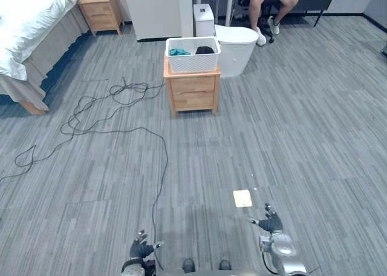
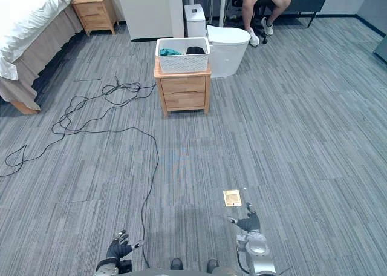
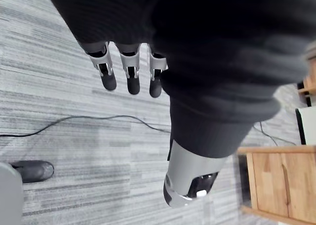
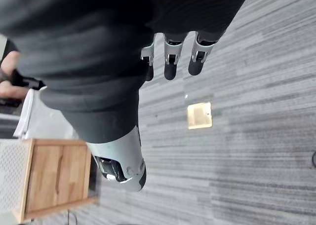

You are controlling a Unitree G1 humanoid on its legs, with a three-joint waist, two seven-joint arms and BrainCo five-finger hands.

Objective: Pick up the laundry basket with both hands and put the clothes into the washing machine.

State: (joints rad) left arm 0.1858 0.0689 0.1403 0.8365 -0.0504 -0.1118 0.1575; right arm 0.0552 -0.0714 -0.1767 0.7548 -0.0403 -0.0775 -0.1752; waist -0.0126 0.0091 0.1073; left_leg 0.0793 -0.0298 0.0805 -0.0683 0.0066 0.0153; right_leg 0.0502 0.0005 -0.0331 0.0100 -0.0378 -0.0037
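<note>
Two hands: my left hand (image 1: 140, 250) and right hand (image 1: 270, 220) hang low over the grey carpet (image 1: 302, 137), fingers straight and apart, holding nothing.
Basket: one white perforated plastic laundry basket (image 1: 192, 57) sits on a light wooden bedside cabinet (image 1: 192, 93), well apart from both hands.
Clothes: two inside, one teal garment (image 1: 178, 52) and one black garment (image 1: 205, 49).
Toilet: one white rounded toilet, just behind the cabinet.
Right wrist view: a square brass floor plate (image 4: 199, 115) lies past my fingertips.
Left wrist view: the cabinet's side.
Cabinets: two; the second wooden cabinet (image 1: 101, 11) stands by the bed (image 1: 30, 22).
</note>
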